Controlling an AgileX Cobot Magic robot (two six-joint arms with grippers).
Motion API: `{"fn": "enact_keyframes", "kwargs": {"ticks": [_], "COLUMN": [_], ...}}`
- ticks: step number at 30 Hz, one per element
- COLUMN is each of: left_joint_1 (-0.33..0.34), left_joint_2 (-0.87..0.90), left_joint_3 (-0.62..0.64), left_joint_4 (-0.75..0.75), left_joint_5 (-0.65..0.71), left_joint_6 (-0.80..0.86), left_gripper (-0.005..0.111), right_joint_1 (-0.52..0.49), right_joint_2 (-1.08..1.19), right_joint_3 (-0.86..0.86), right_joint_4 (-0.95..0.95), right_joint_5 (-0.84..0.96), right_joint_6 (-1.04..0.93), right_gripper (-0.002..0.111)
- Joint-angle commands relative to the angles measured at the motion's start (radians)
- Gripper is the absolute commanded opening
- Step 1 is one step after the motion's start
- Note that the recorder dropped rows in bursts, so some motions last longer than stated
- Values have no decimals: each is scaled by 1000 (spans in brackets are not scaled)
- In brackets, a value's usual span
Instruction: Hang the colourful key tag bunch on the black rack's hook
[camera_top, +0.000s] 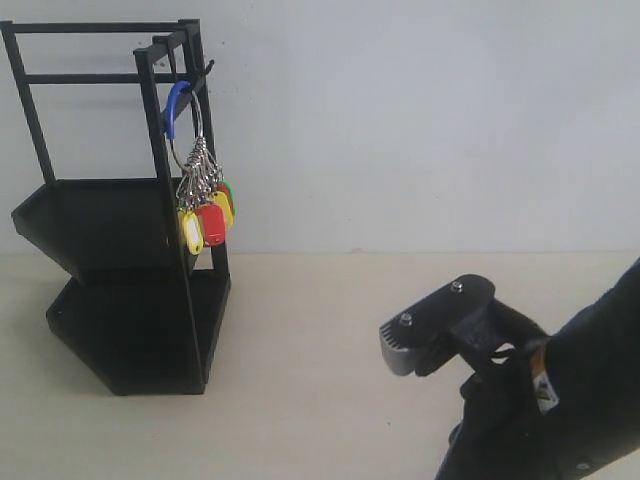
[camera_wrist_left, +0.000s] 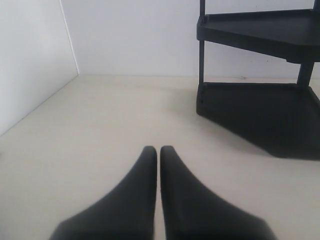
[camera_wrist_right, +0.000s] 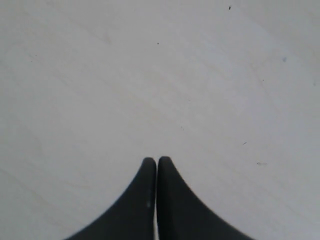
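The colourful key tag bunch (camera_top: 206, 205) hangs by its part-blue loop (camera_top: 180, 108) from the hook (camera_top: 201, 72) near the top of the black rack (camera_top: 120, 210). Its tags dangle beside the rack's front post. My right gripper (camera_wrist_right: 157, 161) is shut with nothing in it, over bare tabletop; its arm (camera_top: 470, 335) shows at the lower right of the exterior view, well away from the rack. My left gripper (camera_wrist_left: 158, 149) is shut and empty, well above the table, with the rack's two tray shelves (camera_wrist_left: 260, 115) ahead of it. The left arm is out of the exterior view.
A white wall (camera_top: 420, 120) stands behind the pale table (camera_top: 320, 340). A second wall panel (camera_wrist_left: 30, 65) shows in the left wrist view.
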Motion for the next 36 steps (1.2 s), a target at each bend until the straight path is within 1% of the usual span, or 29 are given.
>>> {"fn": "enact_keyframes", "kwargs": {"ticks": [1, 3, 6, 8, 10, 13, 21, 27, 30, 36], "left_joint_1": [-1, -1, -1, -1, -1, -1, -1, -1, -1, -1], "left_joint_2": [4, 4, 4, 4, 4, 4, 4, 4, 4, 4], "left_joint_3": [-2, -2, -2, -2, -2, -2, -2, -2, -2, -2], "left_joint_4": [0, 0, 0, 0, 0, 0, 0, 0, 0, 0], "left_joint_5": [-3, -3, -3, -3, -6, -6, -6, -6, -4, -7], "left_joint_6": [-6, -6, -6, -6, -6, -6, -6, -6, -6, -6], "left_gripper": [4, 4, 4, 4, 4, 4, 4, 4, 4, 4], "right_joint_1": [-1, -1, -25, -62, -110, -190, -486, -617, -689, -801], "right_joint_2": [-131, -206, -336, -428, -510, -627, -941, -1157, -1312, -1332], "right_joint_3": [1, 3, 26, 59, 94, 167, 417, 588, 666, 681], "right_joint_4": [-12, -18, -26, -22, -6, 7, 26, 26, 30, 32], "right_joint_5": [-32, -101, -270, -384, -438, -445, -445, -445, -445, -457], "right_joint_6": [-14, -20, -20, 12, 70, 113, 140, 140, 142, 169], "right_gripper": [0, 0, 0, 0, 0, 0, 0, 0, 0, 0]}}
